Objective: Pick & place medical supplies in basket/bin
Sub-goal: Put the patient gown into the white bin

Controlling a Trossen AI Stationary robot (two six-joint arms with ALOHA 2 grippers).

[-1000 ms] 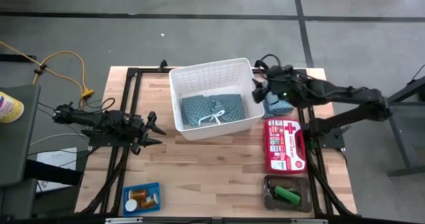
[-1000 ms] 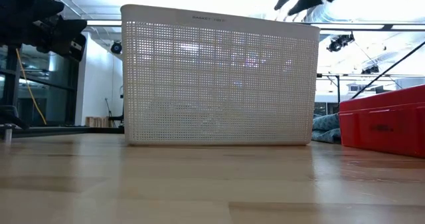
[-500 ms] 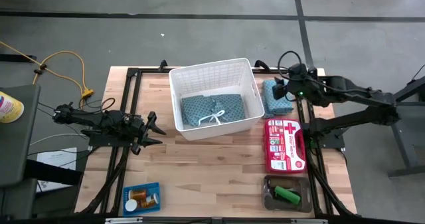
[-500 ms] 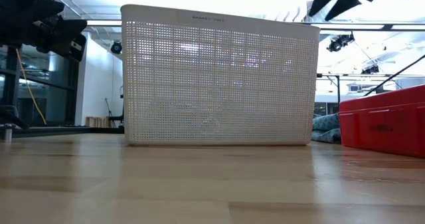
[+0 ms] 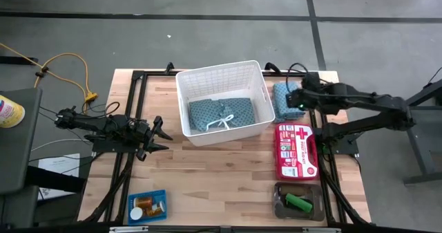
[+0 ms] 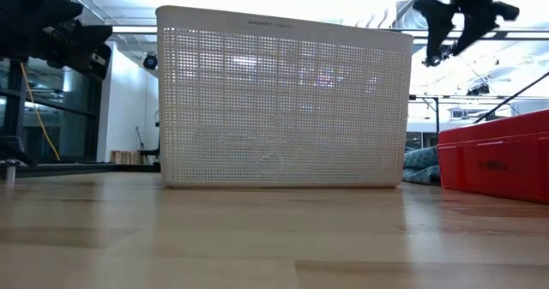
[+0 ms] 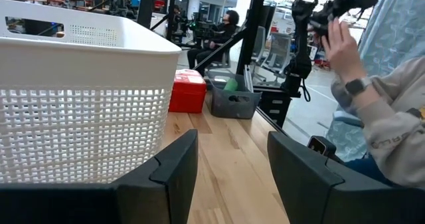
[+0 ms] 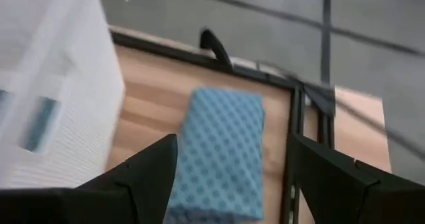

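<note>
Since the earlier frames the right gripper (image 5: 298, 103) has been swung from the white basket's (image 5: 222, 72) right wall out over the folded teal cloth (image 5: 285, 99) lying on the tabletop (image 5: 221, 171) just beside that wall. Its fingers are seen spread wide and empty in the right wrist view, with the cloth (image 8: 219, 151) framed between them. One teal cloth (image 5: 219, 113) is already placed in the basket. The left gripper (image 5: 157, 137) is parked over the tabletop left of the basket, partly open, nothing held.

Step in hand is judged as the reach for the second cloth. A straight descent should be made, centred on the cloth, fingers kept wide until the fabric is met, then all folded layers pinched so none trails. The basket wall and the red first-aid case (image 5: 297, 151) nearby should be cleared. The blue mesh tray (image 5: 147, 206) with its orange pill bottle (image 5: 143, 202) and the grey tray (image 5: 298, 202) are left untouched.
</note>
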